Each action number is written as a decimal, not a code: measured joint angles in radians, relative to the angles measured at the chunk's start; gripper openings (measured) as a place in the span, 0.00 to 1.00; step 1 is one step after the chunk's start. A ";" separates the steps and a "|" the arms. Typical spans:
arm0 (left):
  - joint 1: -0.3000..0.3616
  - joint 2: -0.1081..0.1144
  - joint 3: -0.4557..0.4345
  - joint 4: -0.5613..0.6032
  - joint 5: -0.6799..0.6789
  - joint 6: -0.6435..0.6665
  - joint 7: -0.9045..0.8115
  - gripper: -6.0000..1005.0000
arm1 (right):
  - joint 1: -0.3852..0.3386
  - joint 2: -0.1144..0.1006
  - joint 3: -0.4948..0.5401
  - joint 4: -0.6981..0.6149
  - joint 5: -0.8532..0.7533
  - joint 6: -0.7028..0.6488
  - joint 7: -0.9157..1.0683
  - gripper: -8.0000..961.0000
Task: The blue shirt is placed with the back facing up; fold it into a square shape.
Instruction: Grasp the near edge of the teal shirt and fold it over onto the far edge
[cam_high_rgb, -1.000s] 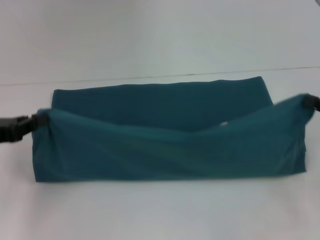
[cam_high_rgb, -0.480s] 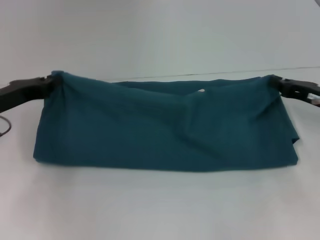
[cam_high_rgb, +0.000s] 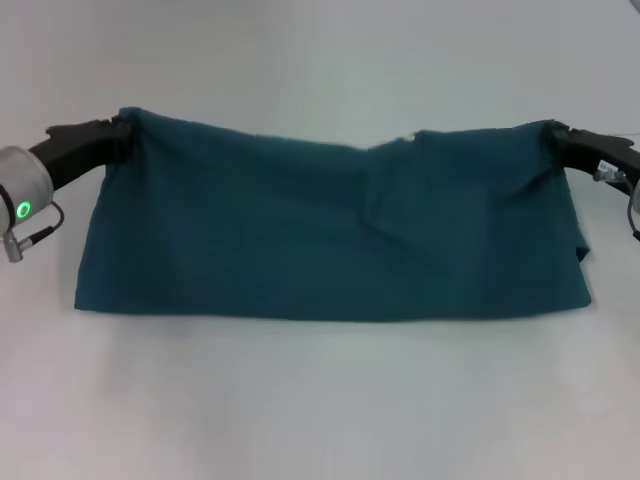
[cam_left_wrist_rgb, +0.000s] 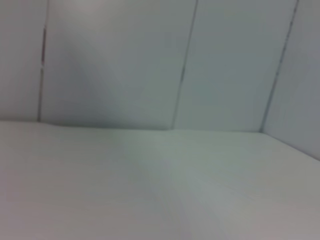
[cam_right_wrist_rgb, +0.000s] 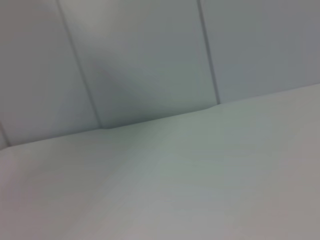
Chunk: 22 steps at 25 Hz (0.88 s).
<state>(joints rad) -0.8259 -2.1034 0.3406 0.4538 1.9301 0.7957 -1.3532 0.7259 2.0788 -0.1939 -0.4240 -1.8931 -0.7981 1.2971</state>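
Observation:
The blue shirt (cam_high_rgb: 330, 235) stretches as a wide teal band across the white table (cam_high_rgb: 320, 400) in the head view, its near fold lying on the table. Its upper edge is lifted, sagging in the middle, where a small white tag (cam_high_rgb: 408, 139) peeks out. My left gripper (cam_high_rgb: 122, 135) is shut on the upper left corner of the shirt. At the upper right corner my right gripper (cam_high_rgb: 552, 135) is shut on the fabric too. Neither wrist view shows the shirt or any fingers, only the bare table and wall panels.
A white wall (cam_left_wrist_rgb: 150, 60) with vertical panel seams rises behind the table. The left arm's grey wrist (cam_high_rgb: 22, 195) with a green light and a cable hangs at the left edge of the head view.
Both grippers have carried the shirt's edge away from me. The raised layer now hides the back layer that showed a second ago.

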 joint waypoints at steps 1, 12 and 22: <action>-0.003 -0.004 0.000 -0.004 -0.025 -0.022 0.026 0.05 | 0.000 -0.001 -0.006 0.001 0.009 0.012 -0.002 0.12; -0.029 -0.018 0.000 -0.069 -0.223 -0.140 0.251 0.05 | 0.017 -0.007 -0.026 0.039 0.085 0.094 -0.069 0.13; -0.044 -0.013 -0.001 -0.100 -0.284 -0.166 0.334 0.05 | 0.042 -0.010 -0.025 0.067 0.115 0.139 -0.123 0.14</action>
<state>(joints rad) -0.8699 -2.1159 0.3393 0.3537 1.6458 0.6298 -1.0195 0.7678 2.0692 -0.2193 -0.3568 -1.7785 -0.6587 1.1743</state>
